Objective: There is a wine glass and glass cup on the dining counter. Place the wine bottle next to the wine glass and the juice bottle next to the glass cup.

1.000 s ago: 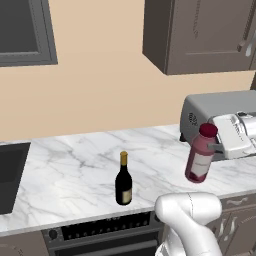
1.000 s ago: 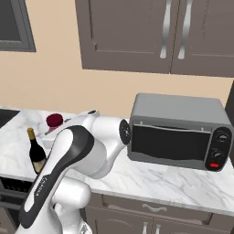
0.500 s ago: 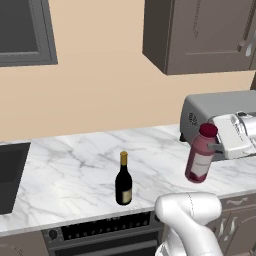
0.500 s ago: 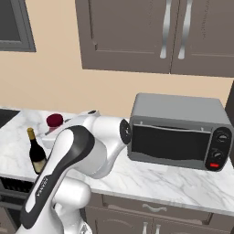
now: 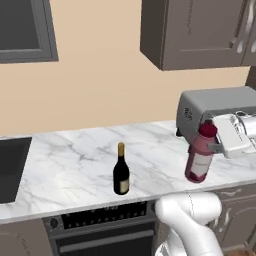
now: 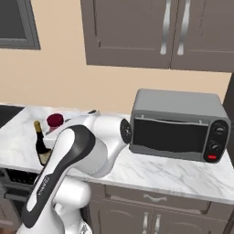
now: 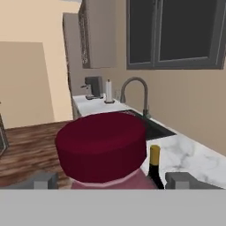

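There are two bottles, one standing on the marble worktop (image 5: pixel 75 165) and one held in the gripper, one of each kind; neither is yet at the dining counter.

Item 1, juice bottle (image 5: pixel 201 155), count one. Stout, dark red-purple, round red cap, pale label. It is held up in the gripper, above the worktop. Likely rigid and fairly heavy if full, with a smooth, possibly slippery wall. The neck just under the cap looks the best hold: narrower than the body, with the cap as a stop against sliding.

Item 2, wine bottle (image 5: pixel 121 171), count one. Tall, nearly black, gold foil top, cream-gold label. It stands upright, well apart from the juice bottle and towards the sink (image 5: pixel 11 167). Probably glass, so breakable and top-heavy when tilted; a hold on the upper body or neck seems safest.

Gripper (image 5: pixel 216 144), count one. Its jaws are closed on the juice bottle's neck just under the cap. In the hand view the two fingertips (image 7: pixel 44 180) flank the red cap.

Other fixtures: one tap (image 7: pixel 134 95), one paper roll (image 7: pixel 108 92).
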